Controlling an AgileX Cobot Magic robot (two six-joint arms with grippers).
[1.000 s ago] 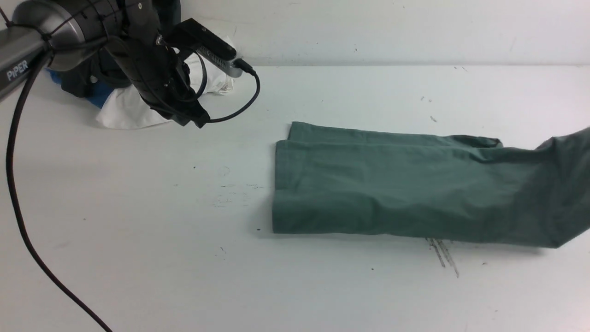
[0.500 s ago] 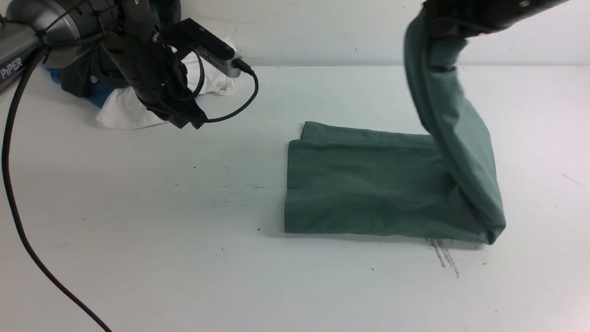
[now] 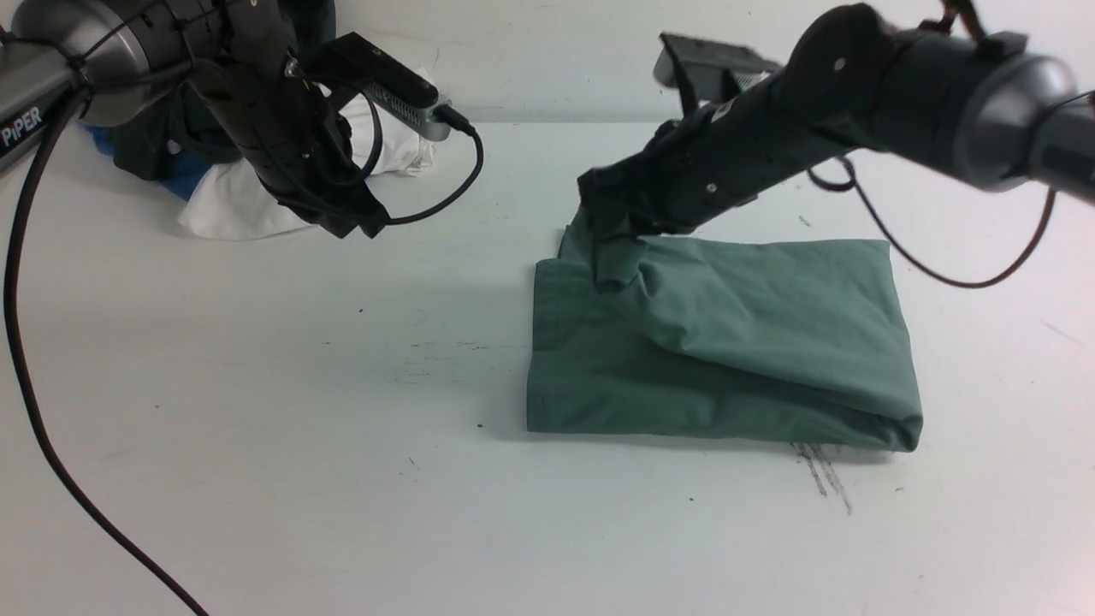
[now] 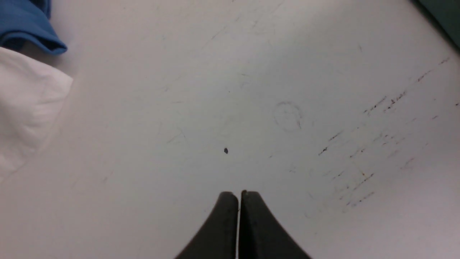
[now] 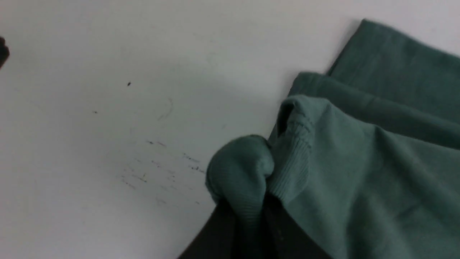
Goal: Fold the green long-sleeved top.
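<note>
Front view shows the green long-sleeved top (image 3: 770,342) on the table (image 3: 257,428) right of centre, doubled over, with the right gripper (image 3: 612,248), arm stretched low across from the right, holding the carried edge above its far left corner; released there, the upper layer could land skewed. Left wrist view has the left gripper (image 4: 239,194) hovering over the table, jaws pressed together, empty. Right wrist view shows ribbed cloth pinched between barely parted fingers (image 5: 219,230), which could snag and drag it on withdrawal

place: robot lab | signs: scuffed white table (image 3: 257,479); bare wall (image 3: 556,51); cabled left arm (image 3: 103,43)
</note>
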